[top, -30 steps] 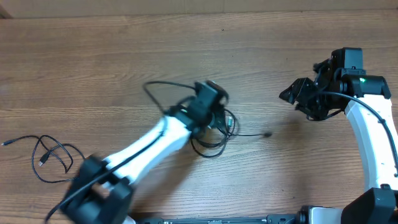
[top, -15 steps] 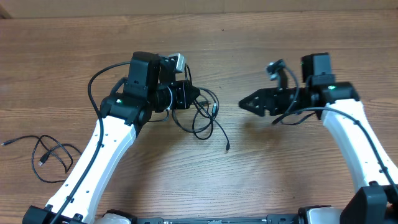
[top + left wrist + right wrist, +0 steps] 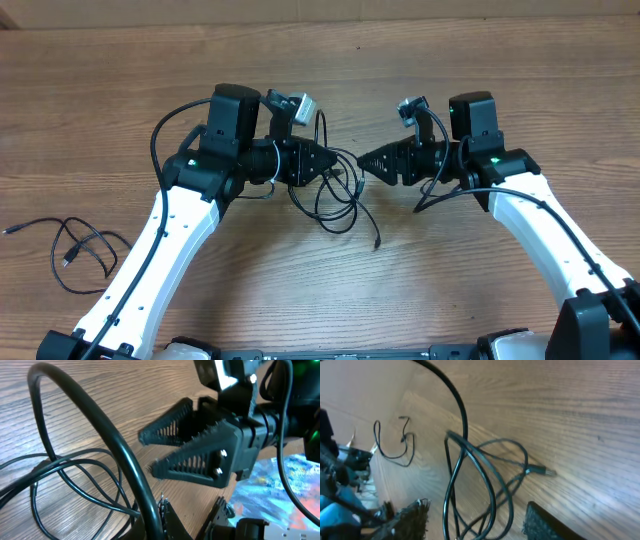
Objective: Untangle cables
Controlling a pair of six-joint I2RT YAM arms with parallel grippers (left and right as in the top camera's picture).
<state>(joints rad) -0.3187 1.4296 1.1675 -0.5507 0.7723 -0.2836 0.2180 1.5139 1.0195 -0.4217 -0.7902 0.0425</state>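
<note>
While the two sets of fingers face each other tip to tip above the middle of the desk (image 3: 450,60), the left fingers (image 3: 318,161) are pressed together. Thin black strands from the tangle of cables (image 3: 340,195) run up into them, so that side of the bunch looks lifted off the wood. The right fingers (image 3: 383,165) stand apart. The left wrist camera shows both toothed fingers with a clear gap and nothing clamped in it. They sit close to the left pair without touching. From the right wrist camera, the loops lie ahead of and between the two fingertips, with neither pad on them.

The tangle spreads just below the gap between the two sets of fingers, its loops crossing one another. I can make out one plug (image 3: 377,244) trailing out toward the near edge, but I cannot tell how many cords are wound into the bunch. One single cable (image 3: 85,250) lies by itself far to the left, well apart from the tangle, curled in loose loops.

Two arms reach in, the left arm (image 3: 170,240) and the right arm (image 3: 540,220), both white with black joints. One thick black wire (image 3: 160,135) arcs off the left arm.
</note>
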